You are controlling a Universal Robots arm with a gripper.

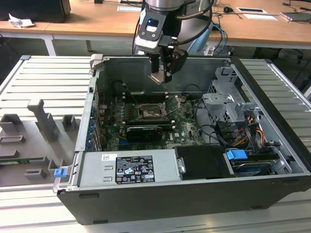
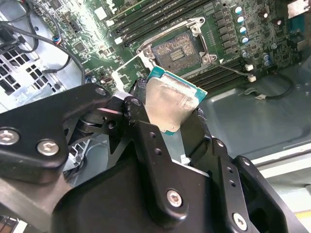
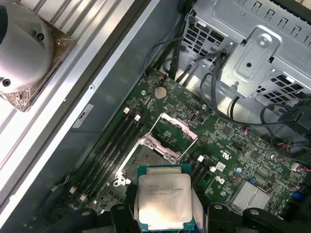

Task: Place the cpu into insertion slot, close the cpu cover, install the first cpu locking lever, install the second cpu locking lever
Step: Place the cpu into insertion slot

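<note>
My gripper [image 1: 161, 74] hangs inside the open computer case, above the motherboard, and is shut on the cpu [image 1: 157, 77]. In both wrist views the cpu [image 2: 170, 104] [image 3: 163, 201] shows its pale silvery face and teal edge, clamped between the black fingers [image 2: 141, 114]. The insertion slot [image 1: 147, 113] [image 2: 182, 48] [image 3: 142, 162] lies bare on the green board below, with nothing in it. The cpu cover [image 3: 174, 131] [image 2: 130, 68] is swung open beside the socket. A thin wire lever [image 2: 231, 69] runs along the socket's side.
The black case wall [image 1: 272, 92] surrounds the work area. A grey power supply [image 1: 129, 167] sits at the front, and a drive cage [image 1: 228, 104] with cables is on the exterior view's right. Memory slots [image 3: 109, 145] flank the socket. Grey fixtures [image 1: 43, 124] stand on the slatted table.
</note>
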